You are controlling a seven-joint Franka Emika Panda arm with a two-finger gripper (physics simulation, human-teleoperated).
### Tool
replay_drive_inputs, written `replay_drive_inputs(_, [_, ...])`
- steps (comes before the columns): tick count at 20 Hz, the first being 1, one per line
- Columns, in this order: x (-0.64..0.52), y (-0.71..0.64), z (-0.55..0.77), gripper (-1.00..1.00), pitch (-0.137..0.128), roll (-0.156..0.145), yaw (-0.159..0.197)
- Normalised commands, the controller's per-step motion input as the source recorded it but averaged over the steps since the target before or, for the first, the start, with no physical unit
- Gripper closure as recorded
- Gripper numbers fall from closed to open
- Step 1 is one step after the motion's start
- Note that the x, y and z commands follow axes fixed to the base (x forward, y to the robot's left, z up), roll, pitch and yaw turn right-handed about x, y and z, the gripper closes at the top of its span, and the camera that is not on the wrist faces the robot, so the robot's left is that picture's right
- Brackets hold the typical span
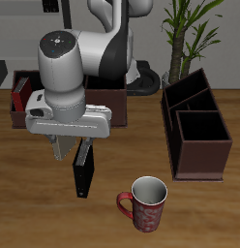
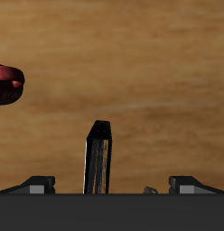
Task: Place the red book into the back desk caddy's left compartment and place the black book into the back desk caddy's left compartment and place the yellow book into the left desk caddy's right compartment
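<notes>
Far back on the table point(image 1: 35, 218): the back desk caddy point(image 1: 118, 97), long side toward the front edge, largely hidden behind the arm. In one end compartment: the red book point(image 1: 17, 97), upright. Off to the other side, well apart: the left desk caddy point(image 1: 171, 136), narrow end toward the front edge, with a potted plant point(image 1: 185, 34) behind it. In the open middle, nearer than both caddies: the black book point(image 1: 83, 174) point(image 2: 98, 158), upright. Directly above it: the gripper point(image 1: 75, 150). Nearest the front edge, beside the black book on the left desk caddy's side, apart from both: a mug point(image 1: 146, 203) point(image 2: 7, 84).
</notes>
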Motion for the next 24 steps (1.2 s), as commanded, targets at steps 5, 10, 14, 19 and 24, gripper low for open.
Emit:
replay_drive_inputs(5, [-0.16, 0.25, -0.13, -1.00, -0.089, 0.015, 0.042])
replay_drive_inputs(10, [-0.07, 0.14, -0.16, -1.00, -0.072, -0.022, 0.000])
replay_drive_inputs(14, [0.08, -0.07, -0.10, -1.00, -0.016, -0.023, -0.025])
replay_drive_inputs(19, [-0.02, -0.01, -0.15, -1.00, -0.037, -0.006, -0.024])
replay_drive_inputs(24, [-0.02, 0.02, -0.13, -1.00, -0.024, -0.002, -0.001])
